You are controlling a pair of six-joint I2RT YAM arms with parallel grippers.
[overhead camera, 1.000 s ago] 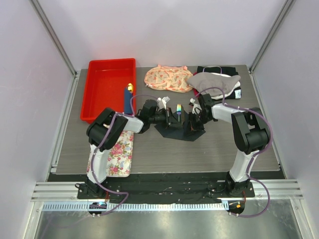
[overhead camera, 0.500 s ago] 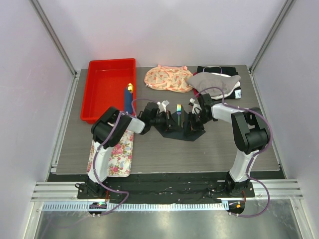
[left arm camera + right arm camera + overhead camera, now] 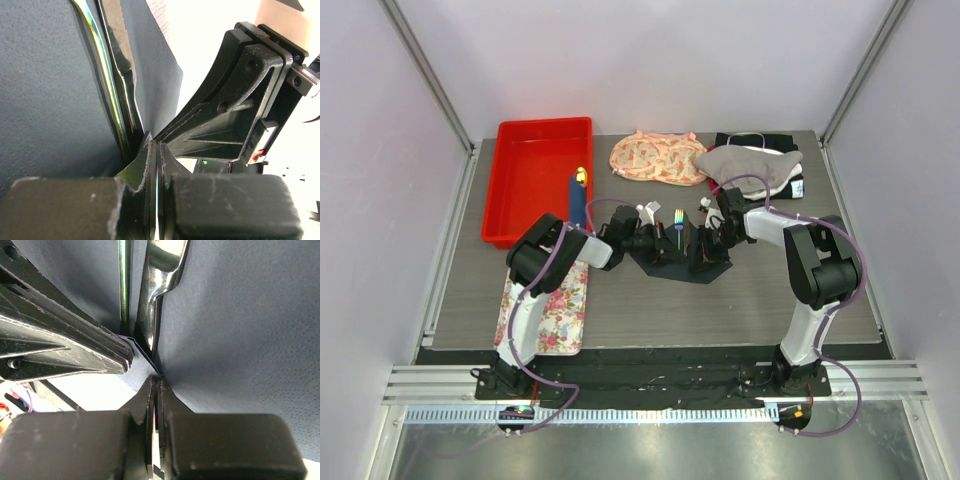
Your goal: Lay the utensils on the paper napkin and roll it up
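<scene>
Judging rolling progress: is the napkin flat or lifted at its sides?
Flat at both sides: left hand and right hand are together near its middle, at the folded-over flap by the utensils' handle ends.

Grey table (image 3: 720, 310), red bin (image 3: 545, 123), floral tray (image 3: 560, 310), napkin (image 3: 670, 268)

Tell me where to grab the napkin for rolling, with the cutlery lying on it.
Pinch the napkin at its folded-over flap, by the utensils' handle ends, where the left gripper and right gripper are now. The sheet is likely too flat to grasp from above, and the utensils run along its middle, so the flap is the part to lift.
</scene>
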